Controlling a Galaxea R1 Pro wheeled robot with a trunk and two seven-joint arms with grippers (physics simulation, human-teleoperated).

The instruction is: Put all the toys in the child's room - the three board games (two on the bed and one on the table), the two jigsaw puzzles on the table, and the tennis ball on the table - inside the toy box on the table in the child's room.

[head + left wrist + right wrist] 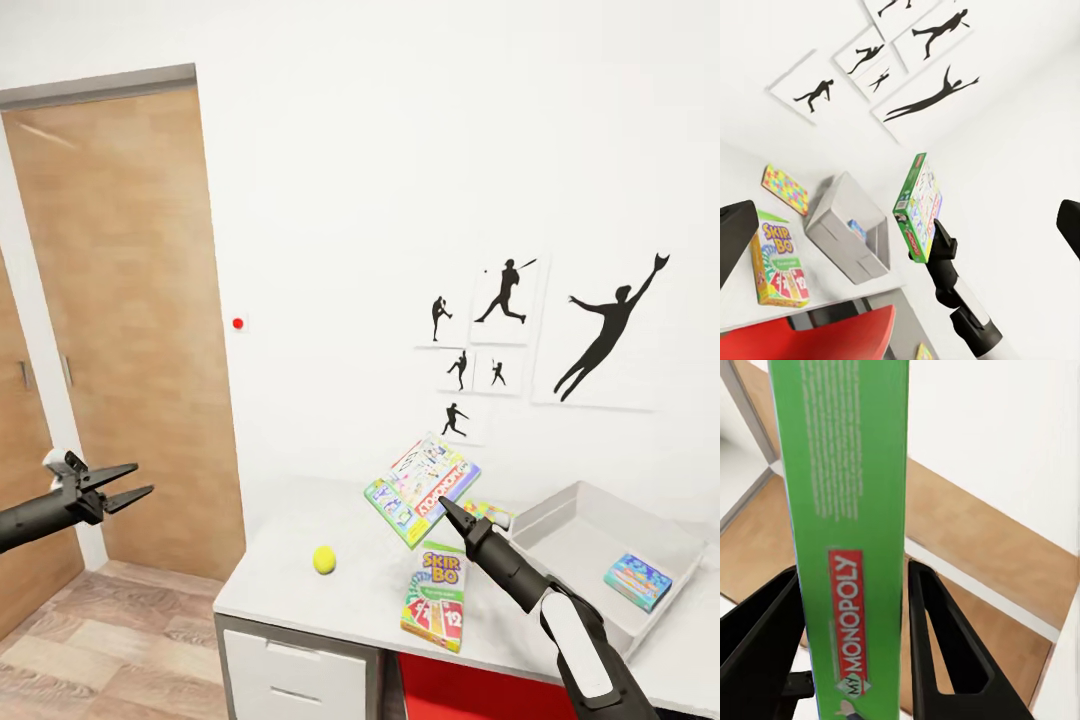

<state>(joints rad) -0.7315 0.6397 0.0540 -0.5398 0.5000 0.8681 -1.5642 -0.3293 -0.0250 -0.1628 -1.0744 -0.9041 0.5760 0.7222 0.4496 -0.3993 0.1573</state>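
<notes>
My right gripper (pixel 447 510) is shut on a green-edged Monopoly board game (pixel 422 489), held tilted in the air above the table (pixel 280 572) and left of the toy box (pixel 590 535). In the right wrist view both fingers (pixel 945 645) press the game's green edge (pixel 847 525). The SKIP BO board game (pixel 435 596) lies flat near the table's front edge. The tennis ball (pixel 323 559) rests to its left. A jigsaw puzzle (pixel 488 513) peeks out behind the held game. A small colourful box (pixel 638 581) lies inside the toy box. My left gripper (pixel 118 489) hangs open and empty by the door.
A brown wooden door (pixel 130 330) stands at the left over wood-plank floor (pixel 110 640). White drawers (pixel 300 680) sit under the table, and a red seat (pixel 450 692) is tucked beneath it. Baseball silhouette prints (pixel 600 330) hang on the wall behind.
</notes>
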